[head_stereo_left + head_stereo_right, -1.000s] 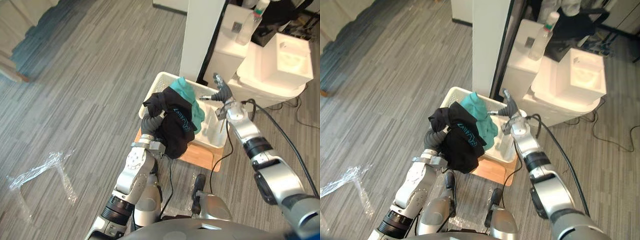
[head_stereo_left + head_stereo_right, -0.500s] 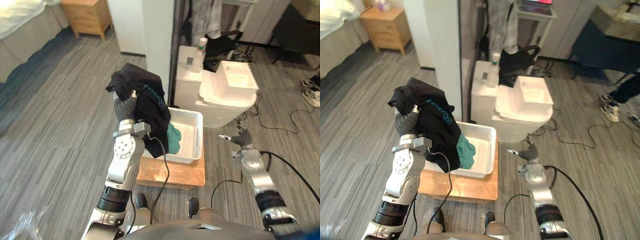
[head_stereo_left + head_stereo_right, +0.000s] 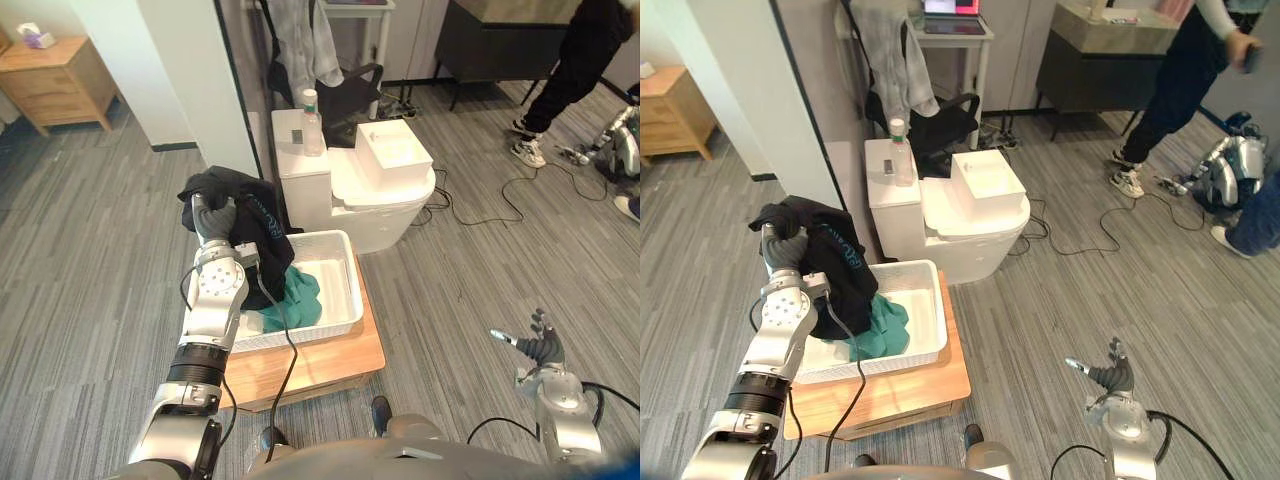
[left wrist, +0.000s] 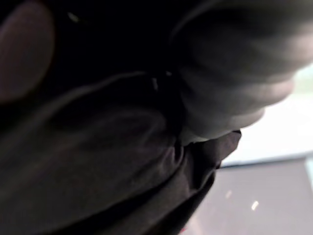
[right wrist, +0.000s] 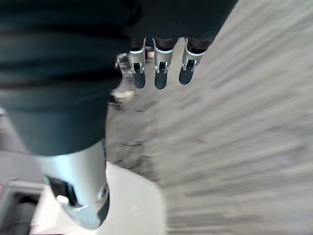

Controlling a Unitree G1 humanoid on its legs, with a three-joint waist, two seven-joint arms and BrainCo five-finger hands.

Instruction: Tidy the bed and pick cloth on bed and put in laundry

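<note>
- Left eye view: left hand point(image 3: 208, 214) grips the black cloth point(image 3: 262, 238) over the basket point(image 3: 347, 290) rim, beside a teal cloth point(image 3: 300, 290); carry it over the middle before releasing.
- Left wrist view: black cloth against the hand.
- Right wrist view: right hand point(image 5: 155, 73) spread, empty.

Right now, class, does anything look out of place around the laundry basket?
Yes: the black cloth is bunched over the left hand, hanging over the white basket, not lying in it; the teal cloth lies inside.

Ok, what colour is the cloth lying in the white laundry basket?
Teal green: the crumpled cloth in the white plastic basket, clearest in the left eye view.
</note>
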